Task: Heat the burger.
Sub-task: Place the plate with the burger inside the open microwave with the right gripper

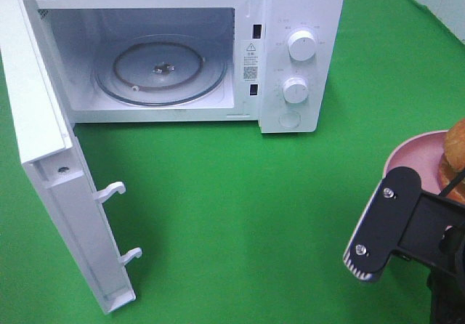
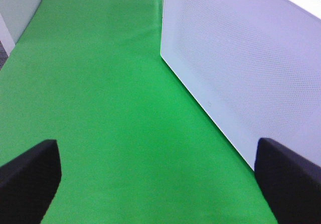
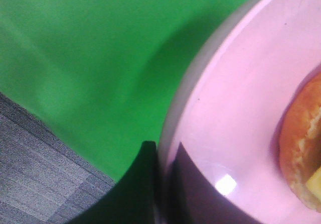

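From where I stand, the microwave (image 1: 290, 19) is ready to be loaded. Its door (image 1: 51, 157) is swung right round to the left, two white latch hooks (image 1: 112, 189) sticking out of its edge. The cavity is bare apart from the round, ribbed glass turntable (image 1: 160, 70).

The burger (image 1: 454, 153) is well away from it, at the far right edge of the green cloth worktop (image 1: 254, 193). It sits on a pink plate (image 1: 414, 157), and only part of its bun and filling shows.

The right gripper (image 3: 163, 151) is closed on that plate's rim, one dark finger on top of the lip and the other on the outside. Gripping the plate instead of the food looks sensible: a soft bun would squash, while the rim gives a thin, stiff edge to pinch. I can't tell whether the plate is resting on the cloth or just lifted. It casts a soft shadow, and grey carpet (image 3: 40, 184) shows beyond the worktop's edge.

The left gripper (image 2: 158, 176) is spread wide with nothing between its black fingertips (image 2: 30, 174). It hangs over the cloth beside the door's outer face, probably keeping clear of the path to the cavity.

The plate is smooth and glossy and catches a bright glint. The bun is golden-brown with a floury, cracked edge, and a bit of yellow cheese shows beneath it. The microwave is matt white plastic with two round knobs (image 1: 301, 46). The door panel is finely dotted.
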